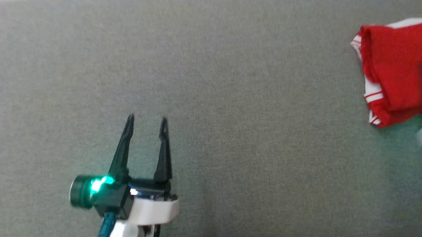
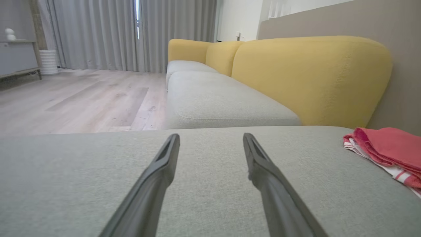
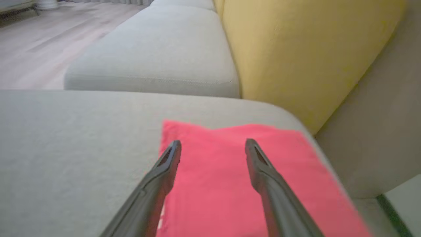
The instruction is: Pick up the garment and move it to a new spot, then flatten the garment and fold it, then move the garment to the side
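Note:
The garment (image 1: 395, 74) is red with white striped trim and lies folded at the right edge of the grey cushion (image 1: 232, 98). Its red cloth (image 2: 386, 148) rests at the far right in the left wrist view. My left gripper (image 1: 147, 124) stands open over bare cushion at the lower left, well away from the garment, and its fingers (image 2: 154, 184) hold nothing. My right gripper (image 3: 213, 148) is open just above the folded garment (image 3: 213, 184), with nothing between its fingers. A blurred dark shape over the garment's right edge in the head view may be that arm.
A yellow backrest (image 2: 309, 75) rises behind the grey seat cushions (image 2: 213, 98). Beyond the cushion's edge lies a wooden floor (image 2: 72, 98) with grey curtains (image 2: 108, 33) at the far wall. A grey wall panel (image 3: 378, 131) stands close beside the garment.

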Robot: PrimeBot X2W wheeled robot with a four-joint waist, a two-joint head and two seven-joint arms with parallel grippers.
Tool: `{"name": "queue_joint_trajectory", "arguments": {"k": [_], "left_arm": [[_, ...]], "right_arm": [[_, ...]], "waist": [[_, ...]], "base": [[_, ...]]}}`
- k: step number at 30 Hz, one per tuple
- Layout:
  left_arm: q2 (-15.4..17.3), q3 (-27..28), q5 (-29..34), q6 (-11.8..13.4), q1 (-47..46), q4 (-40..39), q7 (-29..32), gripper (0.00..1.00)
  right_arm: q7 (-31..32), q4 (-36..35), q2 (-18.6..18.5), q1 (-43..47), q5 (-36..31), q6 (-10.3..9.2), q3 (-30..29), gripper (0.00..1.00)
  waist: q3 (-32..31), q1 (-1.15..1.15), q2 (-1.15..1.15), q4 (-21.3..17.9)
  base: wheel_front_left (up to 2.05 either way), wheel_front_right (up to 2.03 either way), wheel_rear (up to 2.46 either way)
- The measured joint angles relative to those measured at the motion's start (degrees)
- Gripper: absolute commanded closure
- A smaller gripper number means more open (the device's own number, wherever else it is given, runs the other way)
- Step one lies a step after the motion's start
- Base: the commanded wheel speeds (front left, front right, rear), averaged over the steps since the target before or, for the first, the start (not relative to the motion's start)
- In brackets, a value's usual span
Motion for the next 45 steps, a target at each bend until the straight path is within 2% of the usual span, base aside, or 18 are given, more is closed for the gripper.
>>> {"name": "queue_joint_trajectory", "arguments": {"k": [6, 11, 15, 17, 23, 26, 30, 45], "left_arm": [[0.0, 1.1, -0.2, 1.4, 4.5, 0.7, 0.0, 0.0], [0.0, 2.8, -2.9, 0.8, 8.2, 0.4, 0.0, 0.0], [0.0, 4.4, -3.3, 0.7, 12.1, 0.2, 0.0, 0.0], [0.0, 4.8, -3.2, -0.2, 14.0, -1.1, 0.0, 0.0], [0.0, 6.5, -2.6, -1.0, 18.1, -3.9, 0.0, 0.0], [0.1, 7.7, -2.1, -1.2, 20.0, -4.1, 0.0, 0.0], [0.1, 8.2, -1.5, -2.8, 21.0, -4.3, 0.0, 0.0], [0.1, 9.1, -1.2, -3.7, 21.4, -2.9, 0.0, 0.0]], "right_arm": [[-5.9, -1.6, 8.3, 7.7, 0.5, 0.0, 9.1, 0.0], [-12.6, -1.3, 14.3, 13.1, -0.3, 0.0, 15.0, 0.0], [-16.5, -0.7, 18.2, 18.0, -2.3, 0.0, 16.9, 0.0], [-17.1, -1.6, 19.6, 19.7, -3.6, 0.0, 16.2, 0.0], [-17.4, -9.6, 22.8, 25.3, -9.9, 0.0, 7.8, 0.0], [-17.4, -10.0, 24.0, 29.2, -12.1, 0.0, 4.7, 0.0], [-17.4, -10.6, 25.9, 32.7, -14.1, 0.0, 0.9, 0.0], [-17.4, -11.5, 27.7, 33.3, -14.8, 0.0, -0.9, 0.0]], "waist": [[-5.5, 0.0, 0.0, 1.0], [-10.2, -0.01, 0.0, 2.4], [-14.0, -0.01, 0.0, 3.6], [-15.8, -0.01, 0.0, 4.0], [-19.3, -0.01, 0.0, 5.4], [-20.0, 0.0, 0.0, 5.9], [-20.5, 0.0, 0.0, 6.2], [-20.6, 0.01, 0.0, 5.0]], "base": [[0.0, 0.0, 0.0], [0.0, 0.0, 0.0], [0.0, 0.0, 0.0], [0.0, 0.0, 0.0], [0.0, 0.0, 0.0], [0.0, 0.0, 0.0], [0.0, 0.0, 0.0], [0.0, 0.0, 0.0]]}}
